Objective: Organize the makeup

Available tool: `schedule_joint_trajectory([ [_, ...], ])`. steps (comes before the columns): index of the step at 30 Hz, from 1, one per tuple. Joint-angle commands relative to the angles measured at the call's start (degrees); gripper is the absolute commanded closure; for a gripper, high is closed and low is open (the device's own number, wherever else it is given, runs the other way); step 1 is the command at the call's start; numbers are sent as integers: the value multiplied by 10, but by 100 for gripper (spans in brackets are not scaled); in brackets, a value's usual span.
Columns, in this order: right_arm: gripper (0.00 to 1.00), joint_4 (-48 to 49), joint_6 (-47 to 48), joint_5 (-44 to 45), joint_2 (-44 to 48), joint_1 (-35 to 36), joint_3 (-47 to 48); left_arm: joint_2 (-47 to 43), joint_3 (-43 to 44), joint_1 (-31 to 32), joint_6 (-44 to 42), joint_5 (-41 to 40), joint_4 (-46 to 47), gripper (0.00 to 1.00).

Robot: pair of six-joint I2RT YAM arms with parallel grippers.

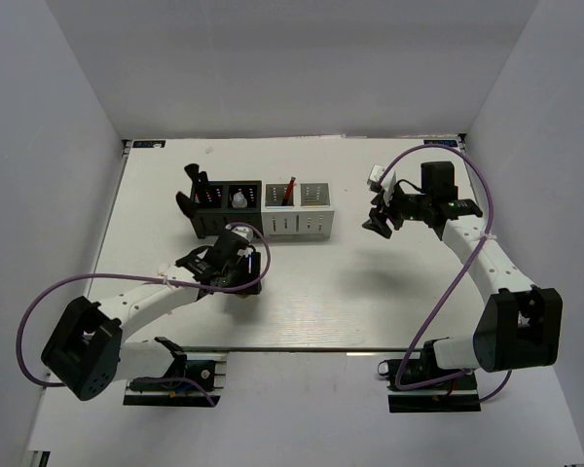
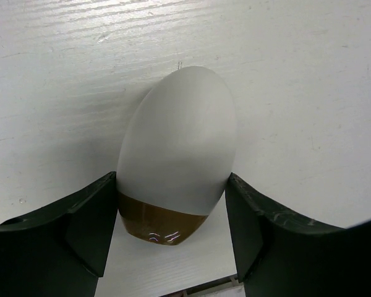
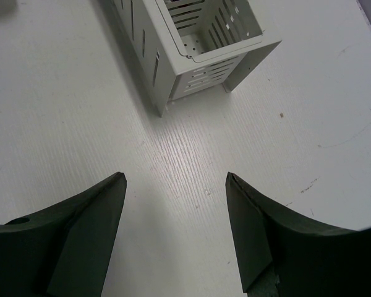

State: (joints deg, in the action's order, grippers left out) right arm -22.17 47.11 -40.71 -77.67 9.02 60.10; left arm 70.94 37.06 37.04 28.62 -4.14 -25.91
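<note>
A white egg-shaped sponge (image 2: 176,148) with a brown base lies on the white table between my left gripper's jaws (image 2: 172,232). Both fingers touch its sides. In the top view the left gripper (image 1: 236,274) is low in front of the black organizer (image 1: 224,216), and the sponge is hidden under it. Black brushes (image 1: 193,187) and a white item (image 1: 238,200) stand in the black organizer. A red-and-black stick (image 1: 288,190) stands in the white organizer (image 1: 298,216). My right gripper (image 1: 380,224) is open and empty above bare table (image 3: 176,185).
The white organizer's empty end compartment (image 3: 204,43) lies just ahead of the right gripper. A small white camera (image 1: 375,176) sits on the right gripper at the back right. The table's front edge (image 1: 302,348) runs close behind the left gripper.
</note>
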Motion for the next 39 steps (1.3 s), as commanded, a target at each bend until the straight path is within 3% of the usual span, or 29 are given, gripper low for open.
schedule_joint_trajectory([
  [1,28,4,0,-15,15,-1,-1,-16,1,2,-9,15,-4,67],
  [12,28,5,-3,-20,22,-1,-11,-10,0,2,-14,19,12,67],
  [23,28,6,-5,-20,24,-1,-13,94,13,2,25,-36,0,65],
  [26,28,5,-6,-18,23,-1,-14,126,21,8,37,-46,-17,56],
  [32,28,6,-7,-17,23,0,-16,165,35,18,54,-68,-30,27],
  [39,28,8,-6,-17,20,-1,-14,201,71,23,54,-105,-52,17],
])
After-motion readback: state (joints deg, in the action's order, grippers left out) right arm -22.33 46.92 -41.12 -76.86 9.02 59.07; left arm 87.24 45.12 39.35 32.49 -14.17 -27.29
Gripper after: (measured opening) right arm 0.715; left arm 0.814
